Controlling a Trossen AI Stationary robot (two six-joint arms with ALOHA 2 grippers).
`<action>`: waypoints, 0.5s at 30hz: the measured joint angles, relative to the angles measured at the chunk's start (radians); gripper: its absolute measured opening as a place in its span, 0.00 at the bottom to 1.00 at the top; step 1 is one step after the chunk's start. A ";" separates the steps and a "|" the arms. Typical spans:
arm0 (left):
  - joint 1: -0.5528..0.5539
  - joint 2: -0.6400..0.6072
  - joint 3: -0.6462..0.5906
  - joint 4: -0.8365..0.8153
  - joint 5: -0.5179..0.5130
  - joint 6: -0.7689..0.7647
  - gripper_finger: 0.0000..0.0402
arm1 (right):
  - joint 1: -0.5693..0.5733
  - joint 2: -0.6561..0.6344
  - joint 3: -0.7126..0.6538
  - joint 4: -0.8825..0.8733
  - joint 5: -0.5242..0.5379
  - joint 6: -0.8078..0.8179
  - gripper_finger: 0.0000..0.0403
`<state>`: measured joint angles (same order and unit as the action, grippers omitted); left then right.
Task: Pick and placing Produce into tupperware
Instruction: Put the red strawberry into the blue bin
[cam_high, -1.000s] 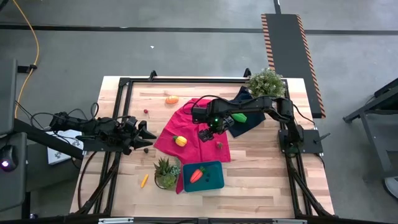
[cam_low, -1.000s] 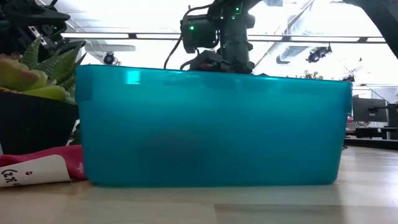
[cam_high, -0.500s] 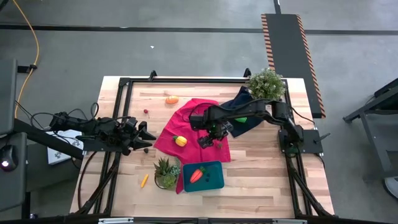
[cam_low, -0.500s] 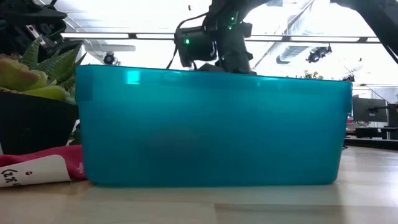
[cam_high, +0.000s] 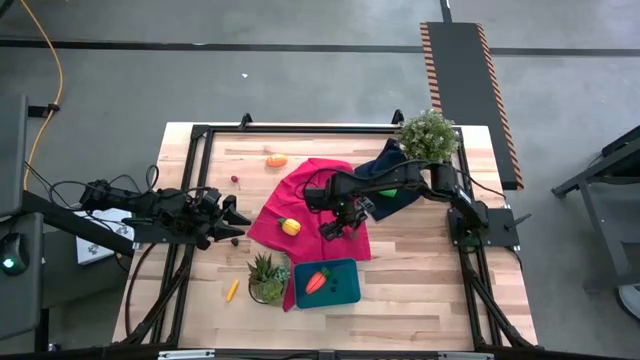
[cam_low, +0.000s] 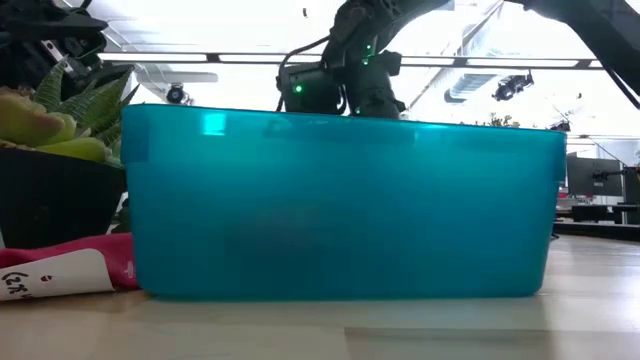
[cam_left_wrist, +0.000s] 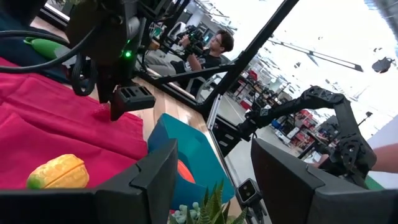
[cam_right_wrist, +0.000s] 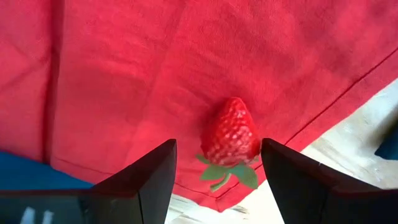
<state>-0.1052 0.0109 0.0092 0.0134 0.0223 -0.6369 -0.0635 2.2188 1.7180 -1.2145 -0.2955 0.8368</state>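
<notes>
The right arm reaches from its base at the table's right edge across toward the middle, elbow bent, wrist tipped downward. The right gripper (cam_high: 335, 226) hangs low over the red cloth (cam_high: 310, 200), its two dark fingers (cam_right_wrist: 149, 180) spread wide apart and pointing down at the cloth's edge. The left arm is stretched out well above the table, close to the cloth on its left side. The left gripper (cam_high: 235, 215) points toward the cloth with fingers parted, holding nothing.
</notes>
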 joint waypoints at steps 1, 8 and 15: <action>0.000 0.000 0.000 0.000 0.000 0.000 0.48 | 0.002 0.000 0.000 -0.001 0.001 0.000 0.56; 0.000 0.000 0.000 0.000 0.000 0.000 0.48 | 0.003 0.003 0.000 -0.005 0.008 -0.008 0.56; 0.000 0.000 0.000 0.000 0.000 0.000 0.48 | 0.000 0.015 0.000 -0.009 0.008 -0.026 0.54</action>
<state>-0.1051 0.0108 0.0090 0.0135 0.0223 -0.6369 -0.0639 2.2333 1.7180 -1.2232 -0.2874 0.8108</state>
